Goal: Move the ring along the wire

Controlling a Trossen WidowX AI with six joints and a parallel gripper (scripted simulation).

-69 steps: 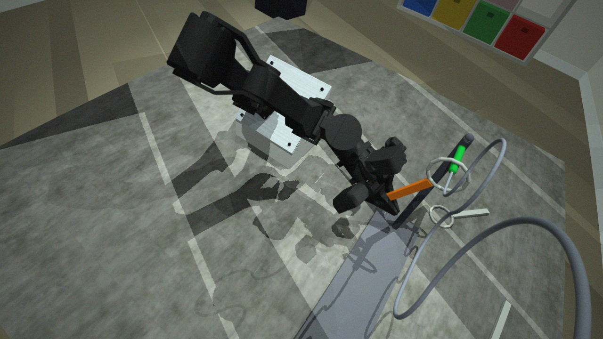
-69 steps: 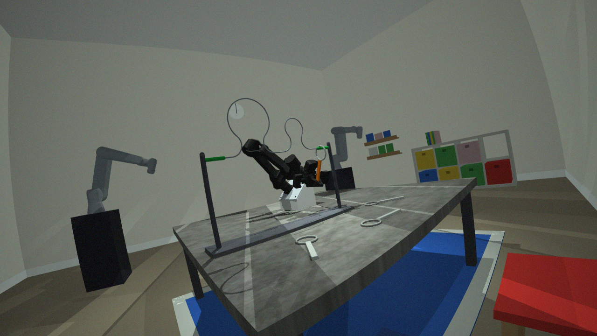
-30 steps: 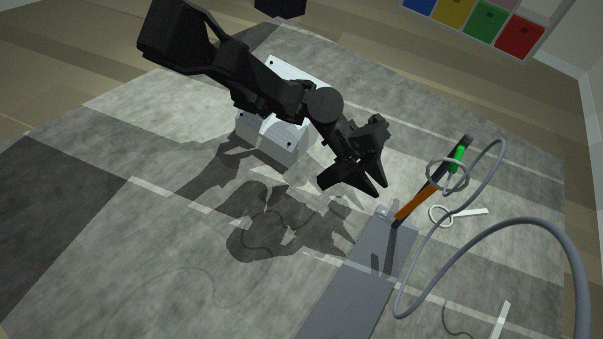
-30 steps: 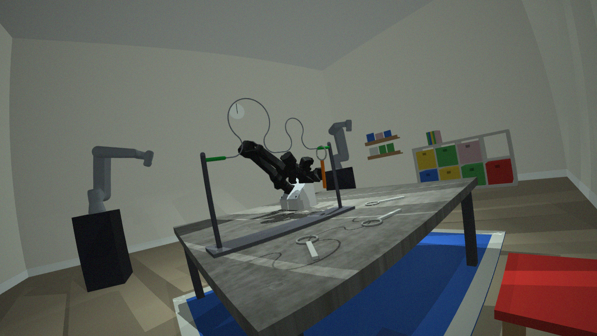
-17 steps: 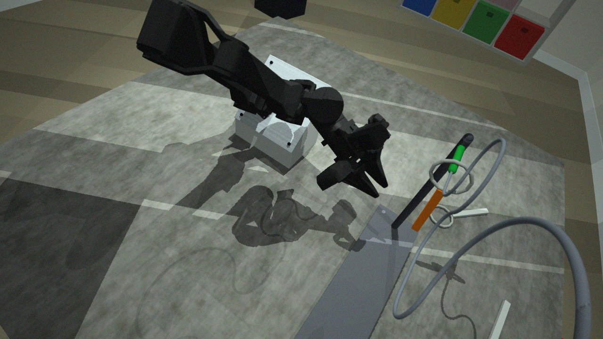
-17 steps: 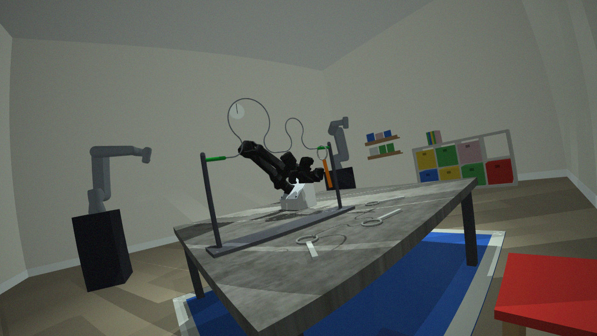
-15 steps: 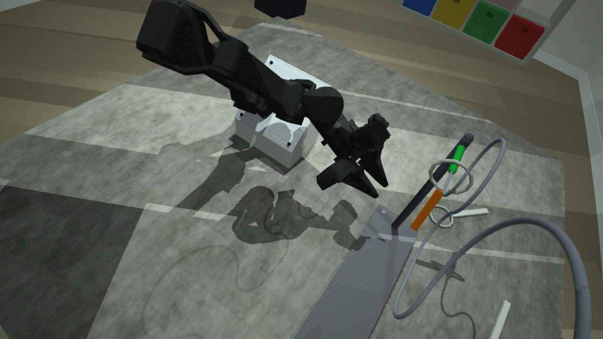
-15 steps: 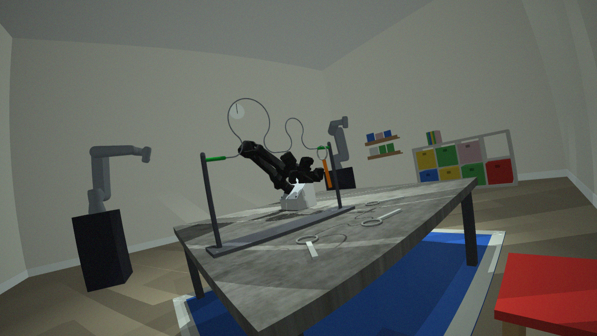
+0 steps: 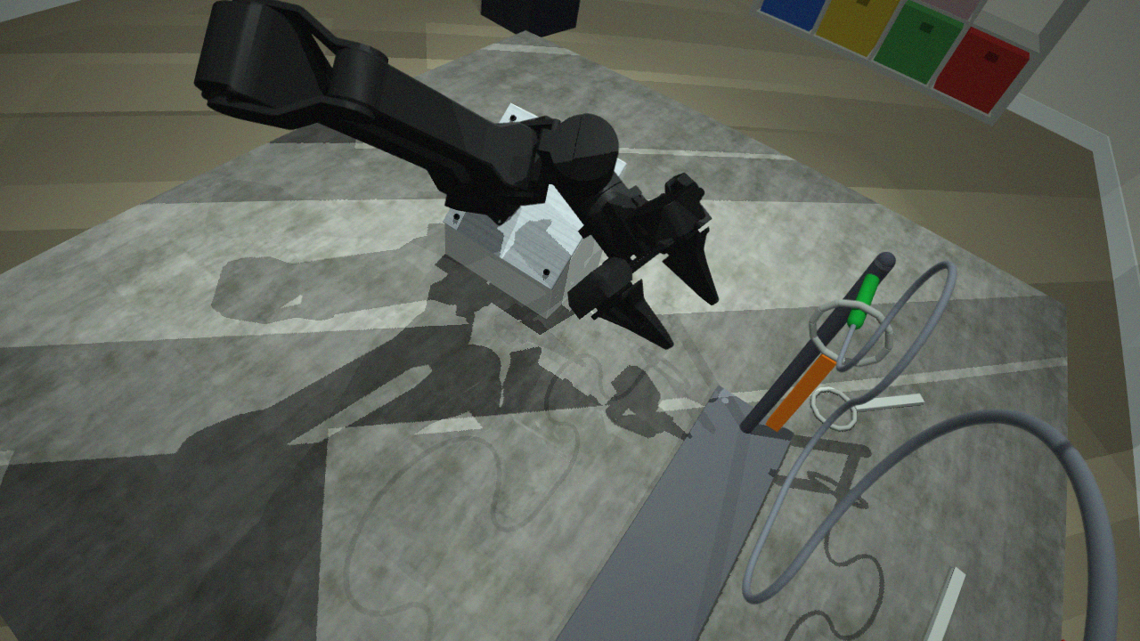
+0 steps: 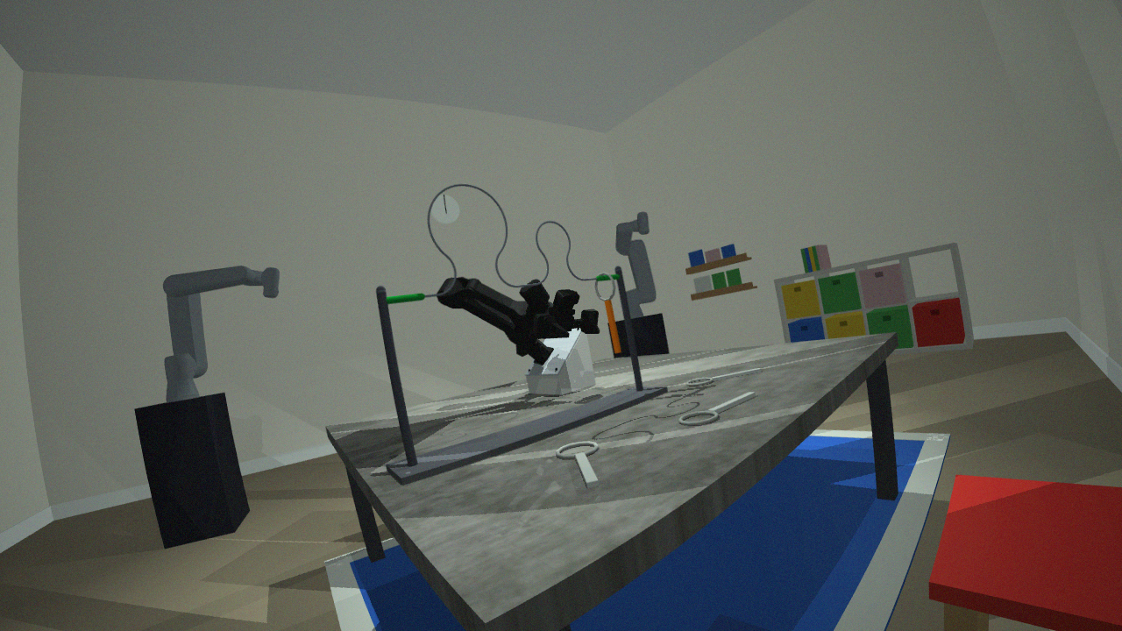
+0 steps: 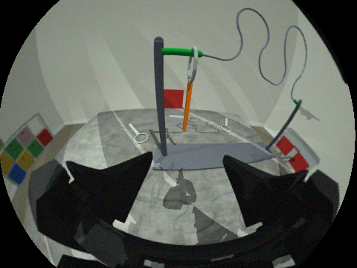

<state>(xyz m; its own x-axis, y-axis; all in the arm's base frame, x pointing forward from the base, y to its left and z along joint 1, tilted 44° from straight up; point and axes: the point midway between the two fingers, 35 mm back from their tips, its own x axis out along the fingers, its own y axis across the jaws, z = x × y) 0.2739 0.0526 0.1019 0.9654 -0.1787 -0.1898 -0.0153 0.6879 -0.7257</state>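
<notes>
The pale ring hangs on the green part beside one post, near that part's inner end, with the wire through it. Its orange handle points down beside the post, held by nothing. My gripper is wide open and empty, on the arm's side of the post, with a gap to the handle. The grey wire loops to the other green part at the far post.
A long grey base plate carries both posts on the table. Several pale rings with handles, one of them a flat ring, lie beyond the plate. Shadows of the arm and wire fall across the table.
</notes>
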